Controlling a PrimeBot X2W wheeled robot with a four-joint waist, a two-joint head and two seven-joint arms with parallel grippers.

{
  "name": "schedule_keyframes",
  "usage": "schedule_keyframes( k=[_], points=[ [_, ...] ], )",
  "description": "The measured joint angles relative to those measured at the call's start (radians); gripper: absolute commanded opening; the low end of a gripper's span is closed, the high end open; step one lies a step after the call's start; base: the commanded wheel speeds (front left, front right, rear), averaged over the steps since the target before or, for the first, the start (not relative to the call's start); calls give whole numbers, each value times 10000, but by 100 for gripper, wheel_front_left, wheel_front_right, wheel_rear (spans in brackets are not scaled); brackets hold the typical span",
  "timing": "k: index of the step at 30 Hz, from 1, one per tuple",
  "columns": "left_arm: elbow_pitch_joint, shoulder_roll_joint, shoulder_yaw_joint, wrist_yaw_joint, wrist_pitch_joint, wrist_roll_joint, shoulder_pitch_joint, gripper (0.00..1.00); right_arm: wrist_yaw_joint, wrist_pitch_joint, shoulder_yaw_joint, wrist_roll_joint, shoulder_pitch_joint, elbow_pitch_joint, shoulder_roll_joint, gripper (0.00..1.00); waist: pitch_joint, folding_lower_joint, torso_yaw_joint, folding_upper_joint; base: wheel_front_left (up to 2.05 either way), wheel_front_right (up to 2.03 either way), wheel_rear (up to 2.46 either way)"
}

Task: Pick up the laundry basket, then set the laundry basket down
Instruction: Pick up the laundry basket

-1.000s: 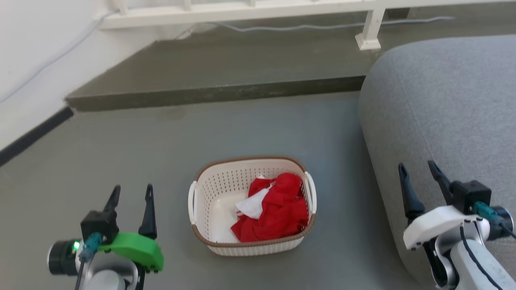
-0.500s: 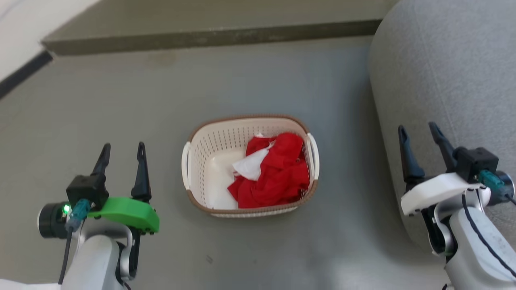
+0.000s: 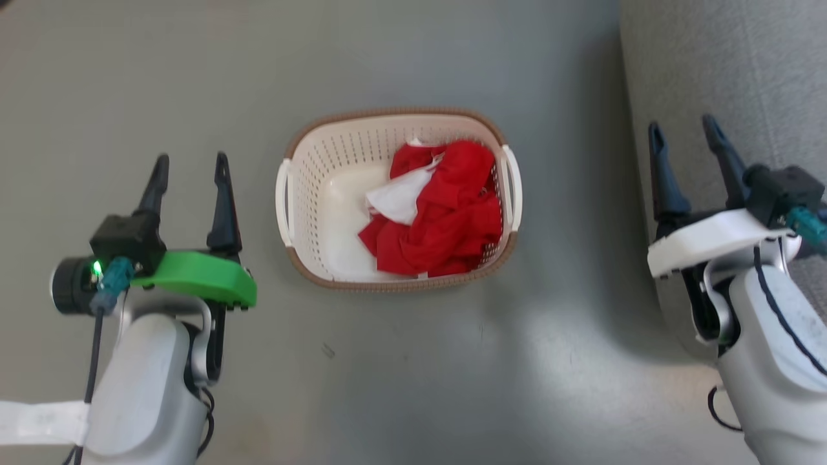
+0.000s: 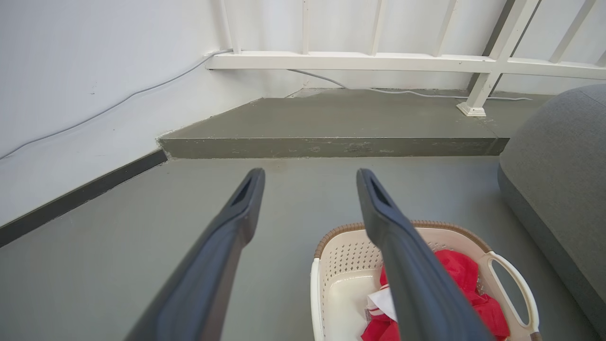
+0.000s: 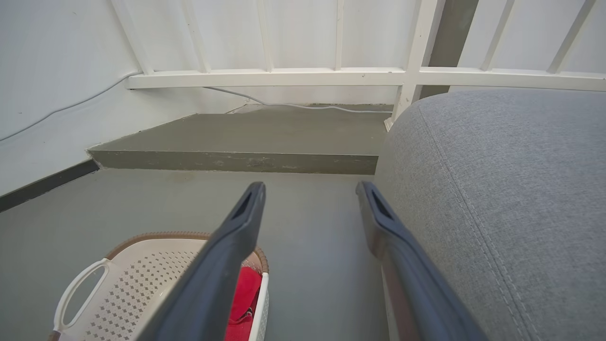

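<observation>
Two tools hang nearest us, our left tool and our right tool, each spread apart and empty. Between them, slightly farther on, the laundry basket stands on the grey floor, touching neither, with red clothes and a white cloth inside; our right tool is close beside a grey sofa. Beyond, from the left wrist we see a low step and a white railing.

Left gripper at lower left, fingers parted, pointing up the head view. Right gripper at far right, fingers parted too, tips a bit higher. Neither grips anything.
</observation>
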Motion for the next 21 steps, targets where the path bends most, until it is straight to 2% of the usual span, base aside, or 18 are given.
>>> schedule_keyframes(
  k=[21],
  points=[
    [539,-86,29,-550,-15,69,-3095,100,265,-15,-82,-163,-2624,165,-4,100,3026,2,127,0,0,0,0]
  ],
)
